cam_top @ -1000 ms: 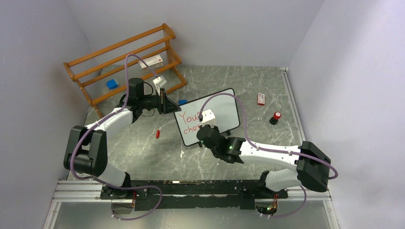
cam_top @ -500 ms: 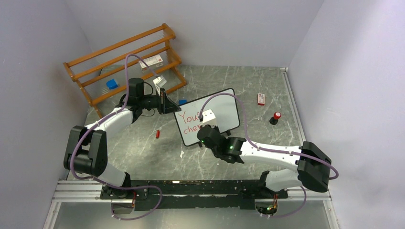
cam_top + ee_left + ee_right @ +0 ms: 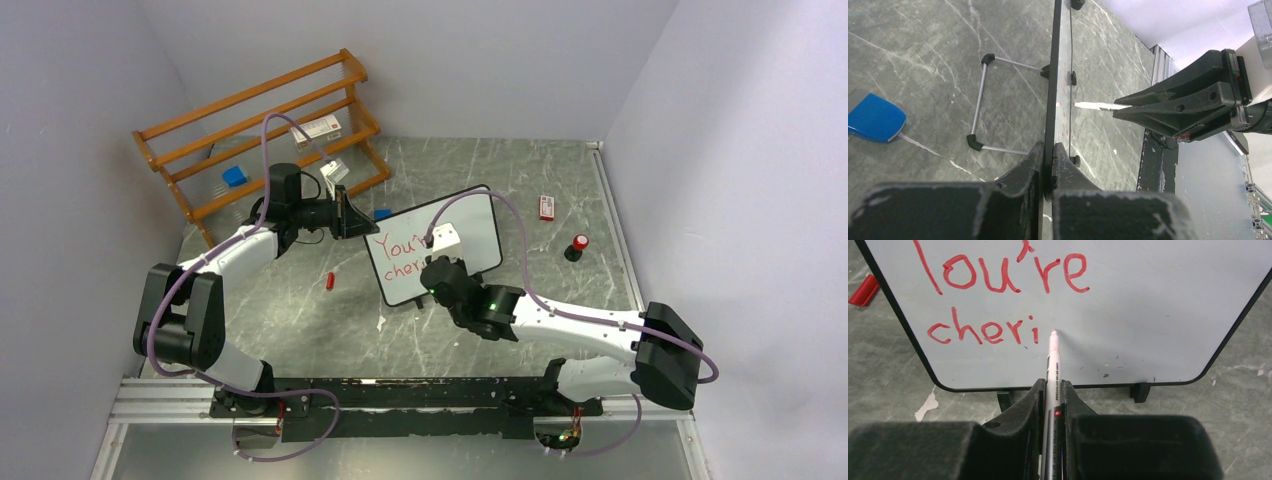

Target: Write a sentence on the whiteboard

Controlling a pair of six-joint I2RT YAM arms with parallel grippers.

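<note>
- the sentence [image 3: 999,290]: first letter's top cut off, my right wrist view.
- the whiteboard [image 3: 1051,100]: edge-on from my left wrist, face unreadable.
- the marker [image 3: 1052,355]: lower barrel hidden inside my right gripper [image 3: 1052,383].

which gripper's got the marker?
The right gripper: it is shut on the white marker, whose tip is at the whiteboard just after "cheri". The left gripper has no marker; it is clamped on the board's black edge.
</note>
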